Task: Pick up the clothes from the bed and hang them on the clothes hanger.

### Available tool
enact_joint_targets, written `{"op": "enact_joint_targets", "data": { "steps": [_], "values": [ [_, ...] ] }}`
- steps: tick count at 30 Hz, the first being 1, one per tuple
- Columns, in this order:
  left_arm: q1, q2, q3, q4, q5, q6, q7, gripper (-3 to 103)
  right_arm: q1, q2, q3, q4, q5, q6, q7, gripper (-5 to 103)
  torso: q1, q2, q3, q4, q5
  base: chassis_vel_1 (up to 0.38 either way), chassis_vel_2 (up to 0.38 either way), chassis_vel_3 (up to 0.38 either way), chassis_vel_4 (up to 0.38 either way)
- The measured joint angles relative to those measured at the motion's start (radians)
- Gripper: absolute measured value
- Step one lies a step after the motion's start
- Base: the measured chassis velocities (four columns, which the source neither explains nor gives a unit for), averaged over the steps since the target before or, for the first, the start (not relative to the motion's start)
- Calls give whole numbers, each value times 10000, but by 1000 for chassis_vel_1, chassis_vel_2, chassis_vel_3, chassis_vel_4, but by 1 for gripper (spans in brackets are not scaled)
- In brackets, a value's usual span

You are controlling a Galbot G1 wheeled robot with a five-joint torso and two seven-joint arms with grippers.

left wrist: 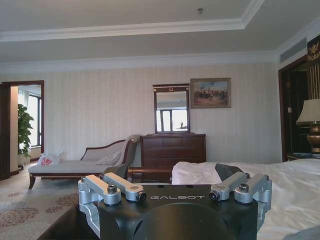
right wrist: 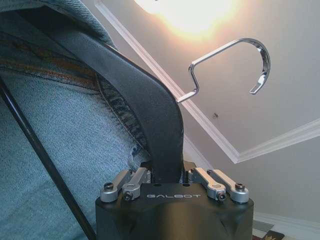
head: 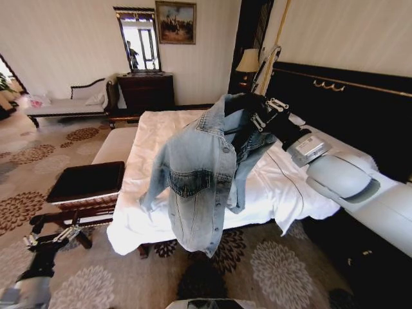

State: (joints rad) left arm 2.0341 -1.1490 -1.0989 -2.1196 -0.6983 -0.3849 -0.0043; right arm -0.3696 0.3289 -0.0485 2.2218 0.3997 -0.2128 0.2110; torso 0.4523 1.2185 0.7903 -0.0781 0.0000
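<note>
Jacket on hanger, held aloft
Right end effector (right wrist: 170, 177) pinches the clothes hanger (right wrist: 150, 120); denim jacket (head: 199, 180) drapes over the bed (head: 277, 187) (left end effector (left wrist: 175, 192) spread, low).

My right gripper (head: 269, 111) is clamped on the clothes hanger (right wrist: 155, 130), so the hanging denim jacket (head: 199, 180) blocks the space over the bed's (head: 161, 129) near half. My left gripper (head: 55, 237) hangs low beside the dark bench (head: 87, 181) — open carpet (head: 96, 277) lies around it.
</note>
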Motion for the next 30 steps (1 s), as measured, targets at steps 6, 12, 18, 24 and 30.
{"op": "enact_joint_targets", "data": {
  "steps": [6, 12, 18, 24, 30],
  "values": [
    [0, 0, 0, 0, 0, 0, 1, 100, 25, -55, 145, 49, 98, -8, 3, 27, -6, 1, -2, 0, -2, 226, -228, -231, 223],
    [0, 0, 0, 1, 0, 0, 1, 100, -27, -61, 169, 110, 127, -29, 21, 27, -7, 1, -3, 2, 1, 220, -218, -223, 215],
    [0, 0, 0, 0, 0, 0, 1, 100, -56, -49, 199, 117, 220, -54, 84, 27, -6, 2, -3, 0, 0, 190, -189, -189, 195],
    [0, 0, 0, 0, 0, 0, 1, 100, -96, -49, 219, 117, 243, -54, 115, 27, -6, 1, -2, 0, 3, 189, -192, -183, 198],
    [0, -1, 0, 1, 0, 0, 1, 100, -137, -16, 225, 132, 259, -33, 192, 27, -17, 9, -7, -2, 1, 74, -95, -75, 78]
  ]
}}
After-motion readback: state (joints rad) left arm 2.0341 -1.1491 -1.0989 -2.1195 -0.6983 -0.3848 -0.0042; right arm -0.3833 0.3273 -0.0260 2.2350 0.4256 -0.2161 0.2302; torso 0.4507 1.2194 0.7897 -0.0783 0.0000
